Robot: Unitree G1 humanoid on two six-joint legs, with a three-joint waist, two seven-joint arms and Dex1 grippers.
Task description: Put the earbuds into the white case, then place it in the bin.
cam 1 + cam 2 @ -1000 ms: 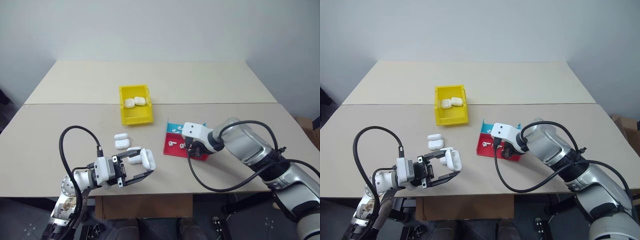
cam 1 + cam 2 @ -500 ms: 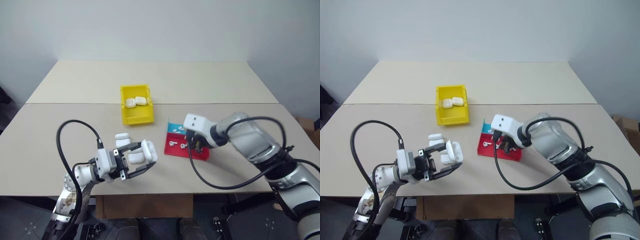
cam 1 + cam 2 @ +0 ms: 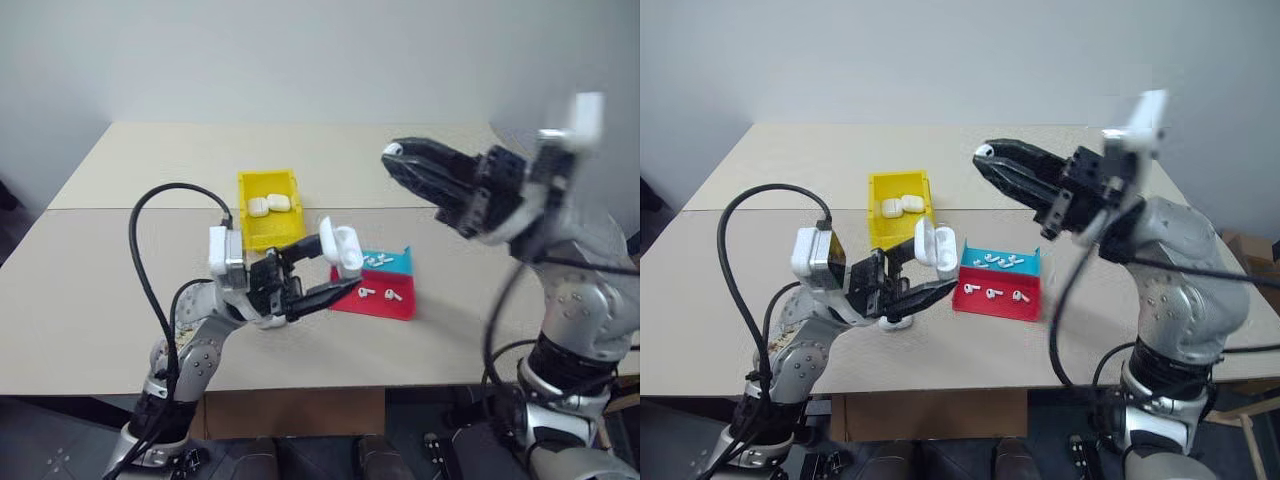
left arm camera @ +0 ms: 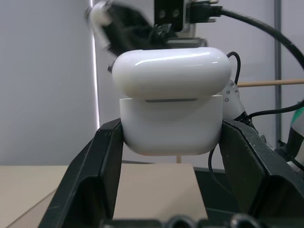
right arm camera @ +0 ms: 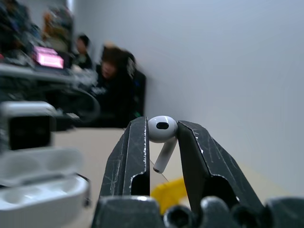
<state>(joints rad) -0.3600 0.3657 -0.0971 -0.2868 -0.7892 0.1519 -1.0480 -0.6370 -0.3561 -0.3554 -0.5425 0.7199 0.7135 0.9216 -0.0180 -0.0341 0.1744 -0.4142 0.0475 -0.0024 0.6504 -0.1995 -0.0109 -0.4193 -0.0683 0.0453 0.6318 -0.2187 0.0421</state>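
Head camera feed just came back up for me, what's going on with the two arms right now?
The left gripper holds a small glossy white earbud case, lid open, raised above the table. The right gripper is lifted high with a tiny white stemmed earbud pinched in its jaws. More earbuds lie in the shallow red and teal tray. The bright yellow plastic bin already holds two cases.

The case (image 4: pixel 171 102) is glossy white and rounded, its hinged lid ajar, held above the worktop's front half between the left gripper's (image 3: pixel 335 270) jaws. One white stemmed earbud (image 5: pixel 162 135) is pinched at its head between the right gripper's (image 3: pixel 990 157) jaws, high above the worktop, stem hanging free. Other earbuds (image 3: pixel 992 292) lie loose near the worktop's middle. The bin (image 3: pixel 252 232), bright yellow and rectangular, sits near the centre seam with two closed white cases inside.
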